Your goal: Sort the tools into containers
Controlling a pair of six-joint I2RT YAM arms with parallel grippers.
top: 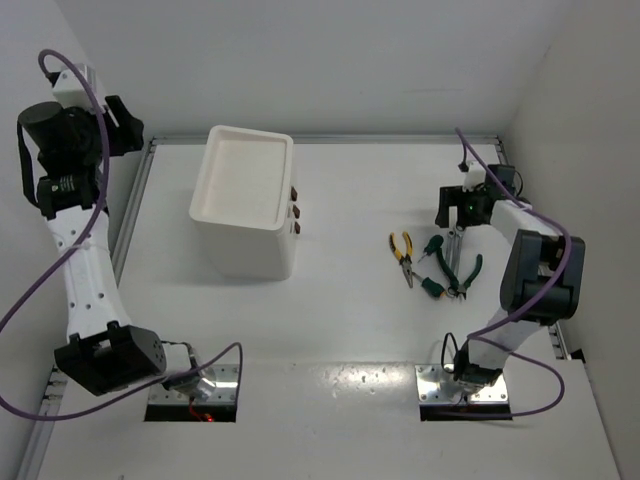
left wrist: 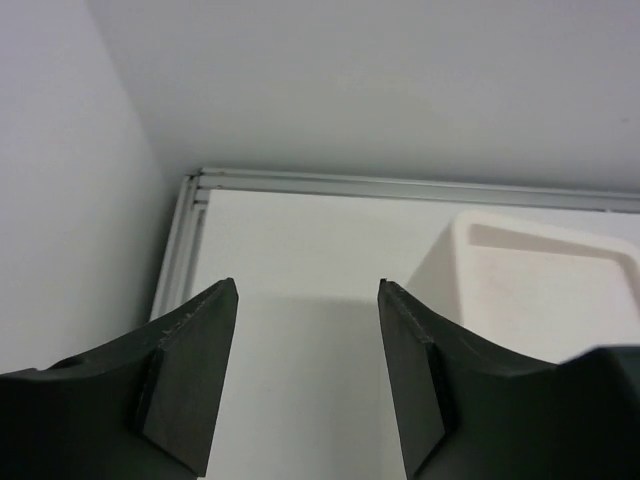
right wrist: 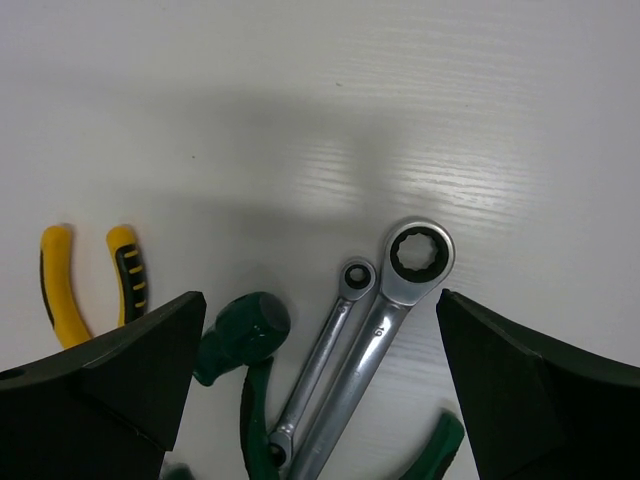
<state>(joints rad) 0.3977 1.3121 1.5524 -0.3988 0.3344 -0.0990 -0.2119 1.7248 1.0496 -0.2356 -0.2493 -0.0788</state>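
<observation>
The tools lie in a cluster on the table's right side. They are yellow-handled pliers [top: 402,256] [right wrist: 88,285], two green-handled screwdrivers [top: 432,247] [right wrist: 243,330], green-handled pliers [top: 461,277] [right wrist: 253,420] and two silver wrenches [top: 455,245], one small [right wrist: 325,365] and one large [right wrist: 405,290]. My right gripper [top: 457,220] [right wrist: 318,300] hangs open just above the wrenches' ring ends, its fingers on either side of them and touching nothing. The white drawer unit [top: 245,200] [left wrist: 540,285] stands left of centre. My left gripper [top: 128,127] [left wrist: 307,290] is raised at the far left, open and empty.
Three brown drawer handles [top: 295,211] face right, toward the tools. A metal rail [top: 320,138] [left wrist: 400,185] runs along the table's far edge, with white walls behind and at both sides. Bare tabletop lies between the drawer unit and the tools.
</observation>
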